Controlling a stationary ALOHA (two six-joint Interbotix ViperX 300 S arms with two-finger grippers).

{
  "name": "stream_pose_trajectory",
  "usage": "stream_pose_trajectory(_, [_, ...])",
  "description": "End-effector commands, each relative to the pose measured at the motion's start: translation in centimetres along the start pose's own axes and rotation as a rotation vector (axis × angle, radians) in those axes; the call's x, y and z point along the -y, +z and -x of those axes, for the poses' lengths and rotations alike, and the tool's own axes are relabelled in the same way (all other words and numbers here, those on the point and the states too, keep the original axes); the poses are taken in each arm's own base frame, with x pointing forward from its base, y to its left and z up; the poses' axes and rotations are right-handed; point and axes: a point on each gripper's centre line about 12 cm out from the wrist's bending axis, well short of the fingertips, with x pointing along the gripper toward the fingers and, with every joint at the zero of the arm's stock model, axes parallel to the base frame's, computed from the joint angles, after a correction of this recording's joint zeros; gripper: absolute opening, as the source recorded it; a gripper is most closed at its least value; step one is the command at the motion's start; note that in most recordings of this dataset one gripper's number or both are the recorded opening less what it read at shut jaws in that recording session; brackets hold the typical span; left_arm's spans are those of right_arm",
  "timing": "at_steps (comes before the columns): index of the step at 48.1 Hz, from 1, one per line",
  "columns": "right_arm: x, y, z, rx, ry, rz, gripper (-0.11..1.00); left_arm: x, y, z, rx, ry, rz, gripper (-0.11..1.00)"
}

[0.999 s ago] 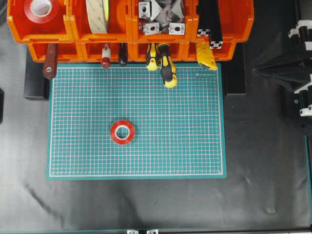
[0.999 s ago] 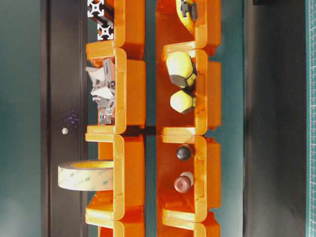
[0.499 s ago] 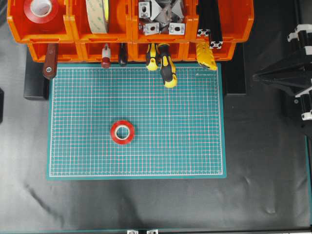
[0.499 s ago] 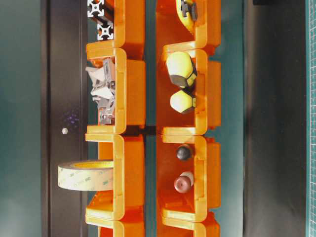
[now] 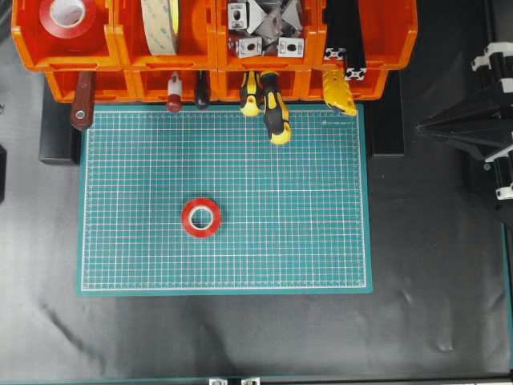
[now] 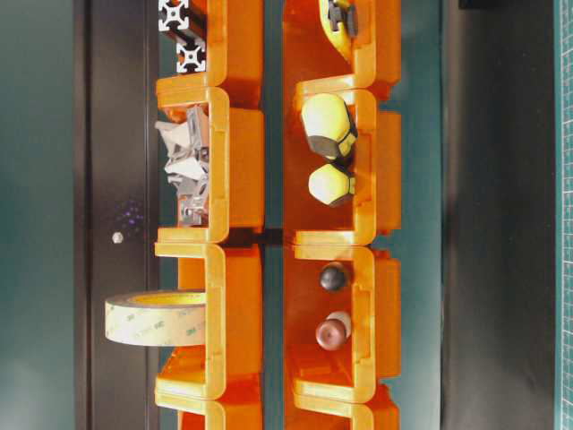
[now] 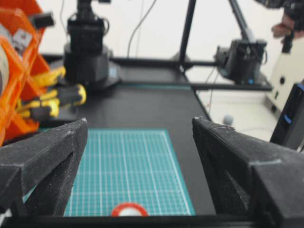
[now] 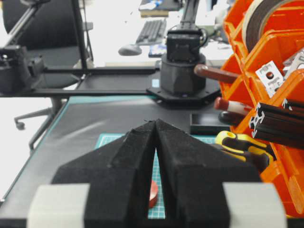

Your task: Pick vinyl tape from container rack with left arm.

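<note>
Nothing on the mat [image 5: 304, 200] has moved: the red tape [image 5: 201, 217] lies free, left claw [image 7: 140, 142] spread, empty (right claw [image 8: 156, 161] pressed together); nothing picked yet.

Left claw [image 7: 137, 142] spread wide and level, right claw [image 8: 156, 142] closed, level

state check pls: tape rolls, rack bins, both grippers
red tape roll on mat: flat, free, nothing gripping it
red tape roll in rack: flat in top-left bin
cream-yellow tape roll: on edge in next top bin
container rack: two tiers, tool handles sticking out of lower bins
left gripper: open, empty
right gripper: shut, empty
</note>
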Motion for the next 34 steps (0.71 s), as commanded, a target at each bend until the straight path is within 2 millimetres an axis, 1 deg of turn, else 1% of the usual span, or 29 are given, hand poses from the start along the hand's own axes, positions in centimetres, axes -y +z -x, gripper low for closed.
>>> stream_pose_trajectory(1, [-0.06, 0.42, -0.18, 0.014, 0.003, -0.002, 0.0, -0.04, 0.05, -0.38, -0.013, 0.005, 0.004, 0.86])
stream_pose_trajectory(15, [-0.05, 0.01, -0.15, 0.006, 0.003, -0.002, 0.0, -0.09, -0.19, -0.51, -0.024, 0.008, 0.01, 0.86])
stream_pose_trajectory(34, [-0.06, 0.03, -0.15, 0.008, 0.004, 0.008, 0.0, -0.13, -0.3, -0.53, -0.033, 0.011, 0.009, 0.86])
